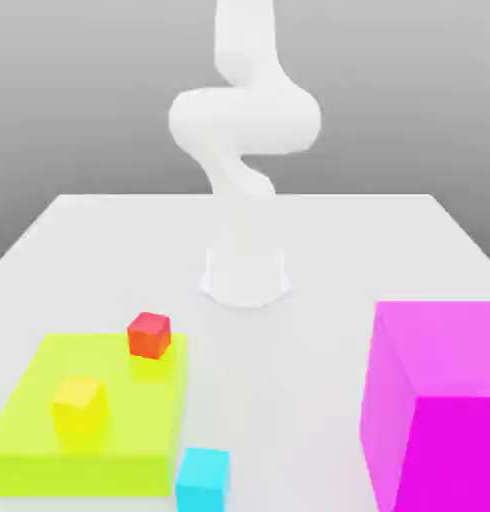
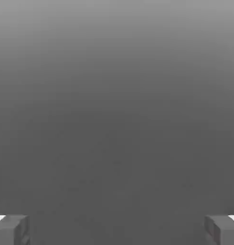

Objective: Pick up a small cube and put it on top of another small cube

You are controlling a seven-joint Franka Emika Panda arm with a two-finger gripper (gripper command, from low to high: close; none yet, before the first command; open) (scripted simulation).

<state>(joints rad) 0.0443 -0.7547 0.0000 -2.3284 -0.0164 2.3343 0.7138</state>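
The white robot arm (image 1: 244, 130) is standing at the back of the white tabletop (image 1: 289, 230), curling up above its round base (image 1: 246, 277); in the hand view the end effector (image 2: 117, 229) is showing two grey fingertips (image 2: 11, 229), and they are sitting far apart with nothing between them; past the fingertips there is just plain grey.

The cubes are all sitting low on the tabletop, well apart from the end effector, and nothing is touching them; the little red cube (image 1: 149, 334) is resting on the back corner of a flat yellow-green block (image 1: 89, 420); the little yellow cube (image 1: 80, 404) is sitting on the same block, nearer the front and toward the exterior view's left; the two cubes are near each other but not touching; the little blue cube (image 1: 202, 478) is sitting on the tabletop just beside the block's front corner; a big pink box (image 1: 434, 400) is standing at the exterior view's right, well apart from the small cubes.
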